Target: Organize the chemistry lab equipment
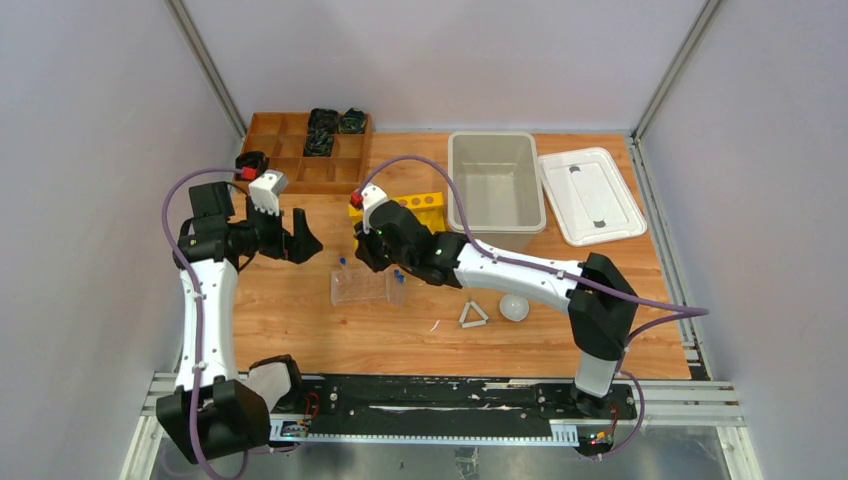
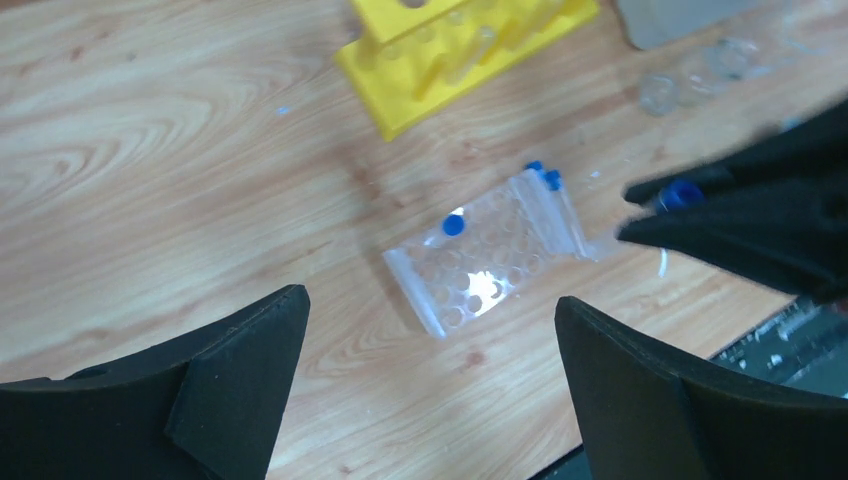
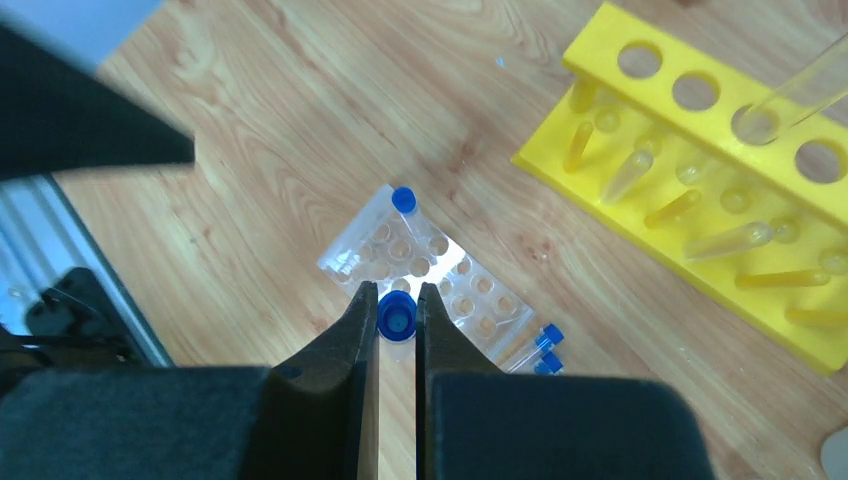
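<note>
Right gripper (image 3: 397,296) pinches a blue-capped tube (image 3: 397,318) upright between near-closed fingers, just above the clear tube rack (image 3: 478,296) lying mid-table near the yellow rack (image 3: 640,190); left gripper (image 1: 290,242) gapes wide, empty, left of both.

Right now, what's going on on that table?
The right claw is shut on a blue-capped tube, holding it over the clear tube rack. One capped tube already stands in the rack, and two more tubes lie at its end. The left claw is open and empty, hanging off to the rack's side. The white triangle frame and white round dish sit untouched nearby.
</note>
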